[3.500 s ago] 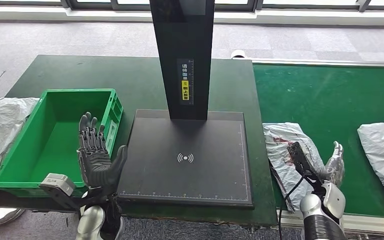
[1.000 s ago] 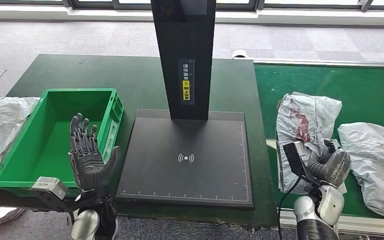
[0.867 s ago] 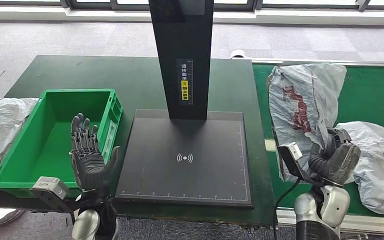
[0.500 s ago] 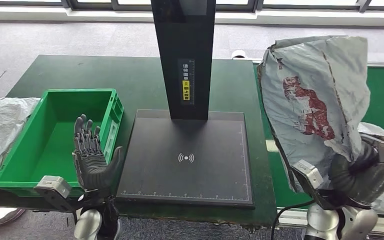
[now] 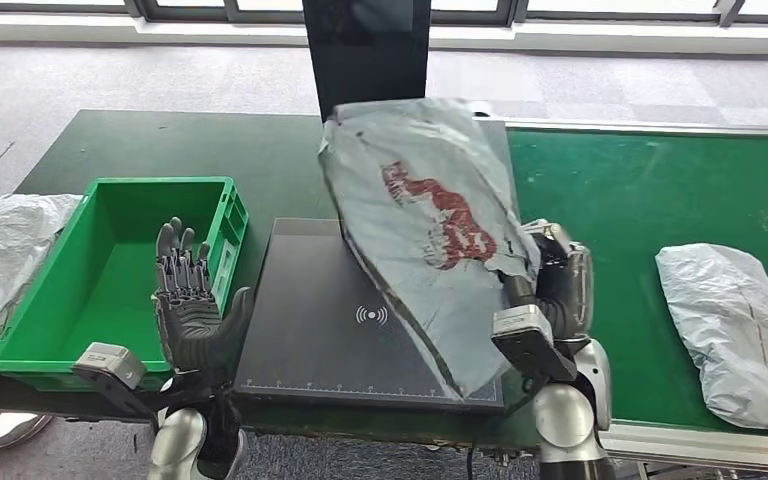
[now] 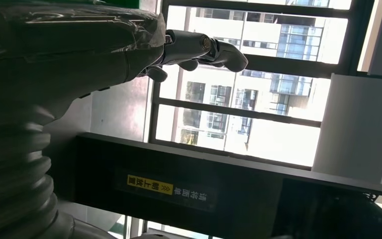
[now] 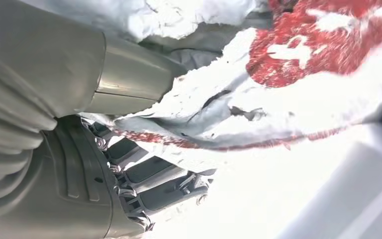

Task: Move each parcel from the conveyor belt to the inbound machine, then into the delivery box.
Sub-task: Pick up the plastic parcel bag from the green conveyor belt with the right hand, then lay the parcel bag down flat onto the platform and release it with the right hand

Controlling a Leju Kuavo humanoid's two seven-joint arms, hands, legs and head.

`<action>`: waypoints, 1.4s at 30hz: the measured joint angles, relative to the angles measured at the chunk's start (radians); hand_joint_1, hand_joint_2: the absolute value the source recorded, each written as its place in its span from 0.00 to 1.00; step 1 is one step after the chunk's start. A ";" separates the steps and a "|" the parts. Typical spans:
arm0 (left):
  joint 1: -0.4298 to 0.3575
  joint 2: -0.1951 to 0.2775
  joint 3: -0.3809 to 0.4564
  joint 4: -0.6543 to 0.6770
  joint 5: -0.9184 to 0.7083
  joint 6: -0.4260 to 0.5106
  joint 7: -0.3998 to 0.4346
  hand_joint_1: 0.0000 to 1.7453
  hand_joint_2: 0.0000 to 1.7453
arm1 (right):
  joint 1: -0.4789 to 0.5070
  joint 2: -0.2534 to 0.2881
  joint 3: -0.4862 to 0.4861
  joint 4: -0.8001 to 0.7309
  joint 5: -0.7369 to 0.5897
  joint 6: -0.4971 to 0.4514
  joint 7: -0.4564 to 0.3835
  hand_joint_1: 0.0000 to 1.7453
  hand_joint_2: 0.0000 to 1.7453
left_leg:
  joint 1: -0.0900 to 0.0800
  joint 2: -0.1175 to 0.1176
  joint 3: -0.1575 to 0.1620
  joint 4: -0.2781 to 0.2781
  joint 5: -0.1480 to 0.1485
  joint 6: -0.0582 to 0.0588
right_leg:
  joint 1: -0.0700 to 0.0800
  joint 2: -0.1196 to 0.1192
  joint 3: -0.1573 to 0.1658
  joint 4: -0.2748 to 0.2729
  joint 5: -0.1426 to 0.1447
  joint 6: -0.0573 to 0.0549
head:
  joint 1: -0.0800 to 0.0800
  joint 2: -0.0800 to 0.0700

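one parcel point(image 5: 420, 230) in right hand point(image 5: 558, 290)

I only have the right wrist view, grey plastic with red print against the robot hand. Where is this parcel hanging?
Observer: The grey plastic mailer bag with red print, held by the right robot hand, hangs over the black scanner platform.
Operator: Is the left robot hand busy?
Observer: No, the left robot hand is raised, open and empty, beside the green plastic crate.
Operator: Anything on the belt?
Observer: One more grey plastic parcel lies on the green conveyor belt.
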 joint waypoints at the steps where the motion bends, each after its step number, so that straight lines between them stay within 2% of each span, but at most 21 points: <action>1: -0.006 0.000 -0.001 0.005 0.000 -0.002 0.000 0.00 1.00 | -0.012 -0.003 0.021 0.044 -0.012 0.014 -0.005 1.00 1.00 | 0.000 -0.002 0.000 0.000 0.001 0.000 | 0.000 -0.001 0.000 0.000 0.000 0.000 | 0.000 0.000; 7: -0.022 0.000 -0.003 0.021 0.000 -0.004 -0.002 0.00 1.00 | -0.067 -0.020 0.098 0.258 -0.039 0.032 -0.023 1.00 1.00 | 0.000 -0.003 -0.001 0.000 0.001 -0.001 | 0.000 -0.001 0.000 0.000 0.000 0.000 | 0.000 0.000; 13: -0.022 0.000 -0.005 0.024 -0.002 -0.004 -0.006 0.00 1.00 | -0.082 -0.027 0.108 0.308 -0.046 0.033 -0.019 1.00 1.00 | 0.000 -0.003 -0.001 0.000 0.001 -0.001 | 0.000 -0.001 -0.001 0.000 0.000 0.000 | 0.000 0.000; 17: -0.024 0.001 -0.012 0.031 -0.010 -0.004 -0.012 0.00 1.00 | -0.109 -0.036 0.113 0.398 -0.055 0.026 -0.020 1.00 1.00 | 0.000 -0.003 -0.002 0.000 0.000 -0.001 | -0.001 -0.001 -0.001 0.000 0.000 0.000 | 0.000 0.000; 32: -0.025 0.001 -0.013 0.036 -0.010 -0.004 -0.014 0.00 1.00 | -0.123 -0.046 0.114 0.458 -0.056 0.023 -0.018 1.00 1.00 | 0.000 -0.003 -0.002 0.000 0.000 -0.001 | -0.001 -0.001 -0.001 0.000 0.000 0.000 | 0.000 0.000; 36: -0.026 0.001 -0.016 0.034 -0.010 0.003 -0.018 0.00 1.00 | -0.139 -0.046 0.114 0.488 -0.050 -0.010 0.025 0.21 1.00 | 0.000 -0.003 -0.002 0.000 0.000 -0.001 | -0.001 -0.001 -0.001 0.000 0.000 0.000 | 0.000 0.000; 42: -0.026 0.002 -0.027 0.024 -0.010 0.017 -0.016 0.00 1.00 | -0.176 -0.046 0.114 0.554 -0.052 -0.061 0.031 0.21 1.00 | 0.000 -0.003 -0.002 0.000 0.001 -0.001 | -0.001 -0.001 -0.001 0.000 0.000 0.000 | 0.000 0.000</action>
